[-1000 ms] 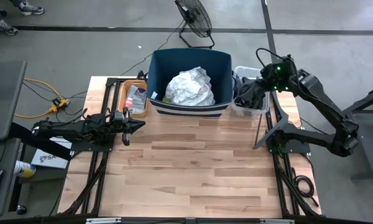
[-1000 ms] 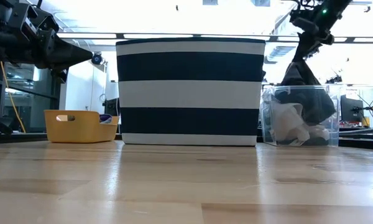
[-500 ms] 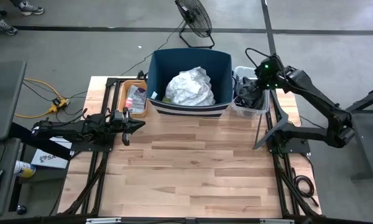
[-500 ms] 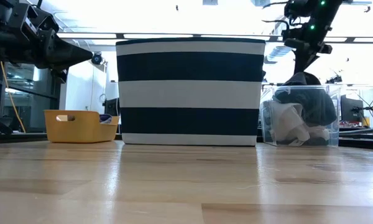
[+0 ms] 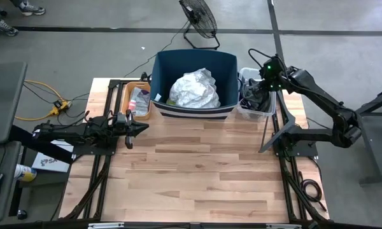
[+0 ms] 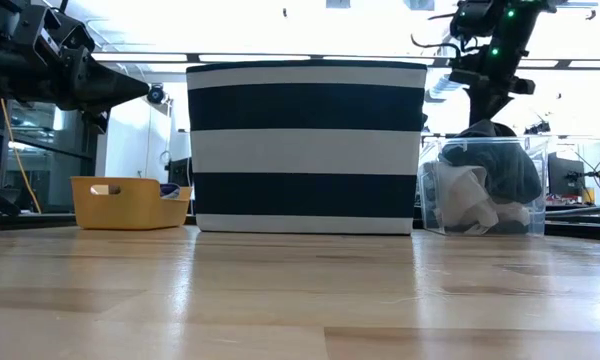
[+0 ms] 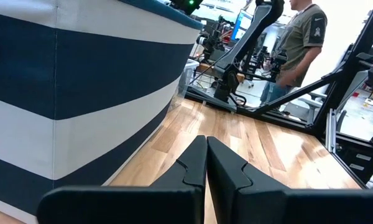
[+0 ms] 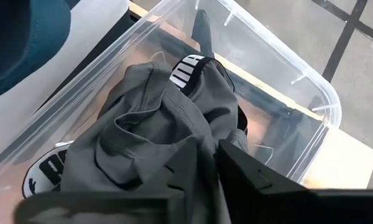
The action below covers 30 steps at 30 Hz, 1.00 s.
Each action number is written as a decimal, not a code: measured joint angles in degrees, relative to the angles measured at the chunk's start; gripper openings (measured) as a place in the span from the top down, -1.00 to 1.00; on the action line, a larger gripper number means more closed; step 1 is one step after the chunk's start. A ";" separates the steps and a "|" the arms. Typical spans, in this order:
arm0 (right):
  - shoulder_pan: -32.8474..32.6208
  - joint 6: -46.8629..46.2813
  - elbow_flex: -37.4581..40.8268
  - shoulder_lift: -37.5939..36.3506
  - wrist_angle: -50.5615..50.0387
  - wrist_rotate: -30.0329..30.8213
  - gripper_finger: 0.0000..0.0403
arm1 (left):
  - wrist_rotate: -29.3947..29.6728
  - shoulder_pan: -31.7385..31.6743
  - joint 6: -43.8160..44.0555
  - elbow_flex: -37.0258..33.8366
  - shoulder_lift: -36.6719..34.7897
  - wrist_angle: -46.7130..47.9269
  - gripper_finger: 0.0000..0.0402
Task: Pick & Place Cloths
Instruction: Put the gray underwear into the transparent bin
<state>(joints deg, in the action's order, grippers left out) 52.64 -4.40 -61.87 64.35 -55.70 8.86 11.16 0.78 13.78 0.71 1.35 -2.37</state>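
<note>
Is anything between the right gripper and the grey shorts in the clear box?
Nothing visible does. The right gripper sits directly on the grey shorts, which top the pile in the open clear box; its fingers are opening to let go of the fabric. The left gripper waits shut by the orange tray.

Even, bright light falls from above in the high view, shadows soft on the counter (image 5: 197,165). In the low view the ceiling glare blows out white, leaving the striped bin (image 6: 306,147) backlit and the near counter planks blurred.
</note>
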 joint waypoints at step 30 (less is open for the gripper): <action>0.02 -0.57 0.00 0.89 -9.83 -6.32 0.19 | 0.00 0.00 0.00 0.00 0.00 0.00 0.95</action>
<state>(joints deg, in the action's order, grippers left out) 52.66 -4.97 -61.87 65.23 -65.54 2.54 11.16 0.77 13.78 0.71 1.35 -2.37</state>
